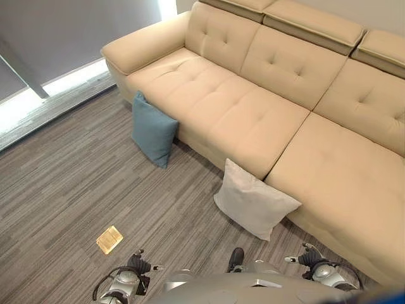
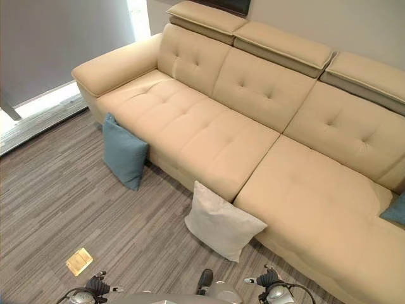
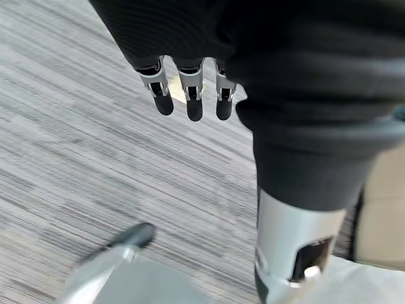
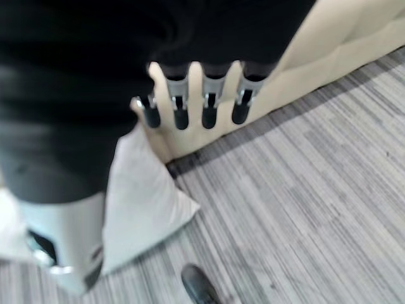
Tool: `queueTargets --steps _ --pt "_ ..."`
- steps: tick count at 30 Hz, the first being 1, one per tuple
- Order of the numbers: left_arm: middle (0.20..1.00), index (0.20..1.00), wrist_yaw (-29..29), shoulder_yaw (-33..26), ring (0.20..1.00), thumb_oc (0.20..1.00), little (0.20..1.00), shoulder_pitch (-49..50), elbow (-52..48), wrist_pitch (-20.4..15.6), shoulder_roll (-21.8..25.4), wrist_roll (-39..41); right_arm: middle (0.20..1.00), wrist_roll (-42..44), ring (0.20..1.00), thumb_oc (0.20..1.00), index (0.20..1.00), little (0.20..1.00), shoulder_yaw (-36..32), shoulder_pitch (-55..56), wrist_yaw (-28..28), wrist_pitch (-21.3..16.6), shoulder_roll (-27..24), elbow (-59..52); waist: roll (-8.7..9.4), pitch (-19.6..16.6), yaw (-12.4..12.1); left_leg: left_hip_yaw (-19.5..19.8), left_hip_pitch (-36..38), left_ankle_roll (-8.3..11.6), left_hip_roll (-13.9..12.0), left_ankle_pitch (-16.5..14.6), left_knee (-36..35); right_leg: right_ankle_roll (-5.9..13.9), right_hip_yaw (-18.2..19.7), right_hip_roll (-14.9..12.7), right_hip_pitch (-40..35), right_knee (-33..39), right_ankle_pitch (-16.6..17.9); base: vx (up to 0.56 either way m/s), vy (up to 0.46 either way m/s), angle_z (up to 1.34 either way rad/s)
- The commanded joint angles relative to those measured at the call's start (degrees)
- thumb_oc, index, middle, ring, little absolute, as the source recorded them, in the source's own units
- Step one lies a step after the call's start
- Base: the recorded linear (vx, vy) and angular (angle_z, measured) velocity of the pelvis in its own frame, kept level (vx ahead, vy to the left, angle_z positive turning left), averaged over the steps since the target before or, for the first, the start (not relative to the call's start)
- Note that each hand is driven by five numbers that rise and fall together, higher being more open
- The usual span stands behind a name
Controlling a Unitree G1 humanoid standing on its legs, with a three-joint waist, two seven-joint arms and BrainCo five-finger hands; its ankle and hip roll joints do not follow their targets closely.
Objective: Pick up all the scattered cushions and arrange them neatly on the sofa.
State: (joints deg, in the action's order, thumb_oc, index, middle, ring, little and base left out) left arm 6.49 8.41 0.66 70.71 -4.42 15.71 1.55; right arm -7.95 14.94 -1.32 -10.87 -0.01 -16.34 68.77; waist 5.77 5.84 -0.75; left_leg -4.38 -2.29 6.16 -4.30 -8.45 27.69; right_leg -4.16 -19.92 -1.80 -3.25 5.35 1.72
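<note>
A beige sofa (image 1: 253, 107) runs across the room. On the floor, a blue cushion (image 1: 152, 131) leans upright against the sofa's front near its left arm. Further right, a pale grey cushion (image 1: 253, 200) leans on the front at the seam between two seats; it shows again past my right hand (image 4: 145, 196). Another blue cushion (image 2: 397, 209) lies on the seat at the far right. My left hand (image 3: 194, 95) hangs over the carpet, fingers straight and empty. My right hand (image 4: 209, 104) hangs near the pale cushion, fingers straight, holding nothing. Both hands stay low, left hand (image 1: 136, 265) and right hand (image 1: 310, 258).
A small yellow-brown square plate (image 1: 109, 239) is set into the grey striped carpet (image 1: 69, 183) left of centre. A grey wall with a bright strip along its base (image 1: 69, 79) bounds the far left. Open carpet lies between me and the sofa.
</note>
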Motion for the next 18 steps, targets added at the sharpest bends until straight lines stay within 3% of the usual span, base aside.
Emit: queueTargets --steps 1,4,7,9,14,18 --pt "1.000 1.000 -0.9 1.8 1.000 1.000 1.000 -2.9 -0.9 -0.7 1.6 -0.2 1.000 1.3 1.000 1.000 1.000 1.000 0.0 -3.2 -1.3 -0.6 -0.9 2.5 2.53 1.8 0.1 1.7 0.3 -4.25 5.5 -2.0 -15.8 8.70 4.5 -2.3 2.1 -2.9 -2.1 0.11 0.046 -0.96" --pt "1.000 1.000 -0.8 2.1 1.000 1.000 1.000 -2.8 -0.1 -0.5 1.0 0.2 1.000 1.2 1.000 1.000 1.000 1.000 0.3 -3.2 -1.5 -0.7 -1.1 2.9 1.44 2.4 -0.9 8.3 -2.0 -3.26 5.2 2.4 -20.2 8.41 8.6 -0.9 1.0 -3.5 -3.2 0.09 0.084 -0.73" --pt "1.000 1.000 -0.8 2.1 1.000 1.000 1.000 -2.4 0.7 -0.4 0.6 0.3 1.000 1.0 1.000 1.000 1.000 1.000 0.5 -3.3 -1.4 -0.6 -1.3 3.0 0.64 2.5 -1.4 10.1 -3.2 -2.97 5.4 4.4 -21.1 8.22 10.2 -0.8 0.5 -4.4 -4.1 0.10 0.176 -0.74" --pt "1.000 1.000 -1.2 1.6 1.000 1.000 1.000 -1.6 1.3 -0.4 0.2 -0.3 1.000 0.3 1.000 1.000 1.000 1.000 0.3 -3.2 -1.2 -0.6 -1.1 3.0 -0.63 1.4 -1.4 9.4 0.1 -3.79 5.5 4.1 -24.2 9.26 12.0 -1.4 -0.3 -4.4 -4.2 0.15 0.352 -0.43" --pt "1.000 1.000 -0.8 0.7 1.000 1.000 1.000 -1.4 0.5 -0.7 1.2 0.1 1.000 0.0 1.000 1.000 1.000 1.000 0.8 -4.5 -0.8 -0.3 -0.4 1.9 -1.46 1.6 -2.4 5.1 2.2 -6.00 6.1 3.0 -24.7 11.34 15.2 -3.5 2.5 -8.1 -3.5 0.01 0.182 -0.67" --pt "1.000 1.000 -0.2 -0.2 1.000 1.000 1.000 -2.0 -0.5 -1.1 2.3 1.0 1.000 0.5 1.000 1.000 1.000 1.000 0.9 -5.8 -1.3 -0.5 -0.3 0.3 -1.73 2.5 -3.0 2.5 2.5 -6.98 6.2 2.7 -25.1 12.35 14.1 -4.4 5.8 -11.2 -3.0 -0.05 0.123 -0.76"
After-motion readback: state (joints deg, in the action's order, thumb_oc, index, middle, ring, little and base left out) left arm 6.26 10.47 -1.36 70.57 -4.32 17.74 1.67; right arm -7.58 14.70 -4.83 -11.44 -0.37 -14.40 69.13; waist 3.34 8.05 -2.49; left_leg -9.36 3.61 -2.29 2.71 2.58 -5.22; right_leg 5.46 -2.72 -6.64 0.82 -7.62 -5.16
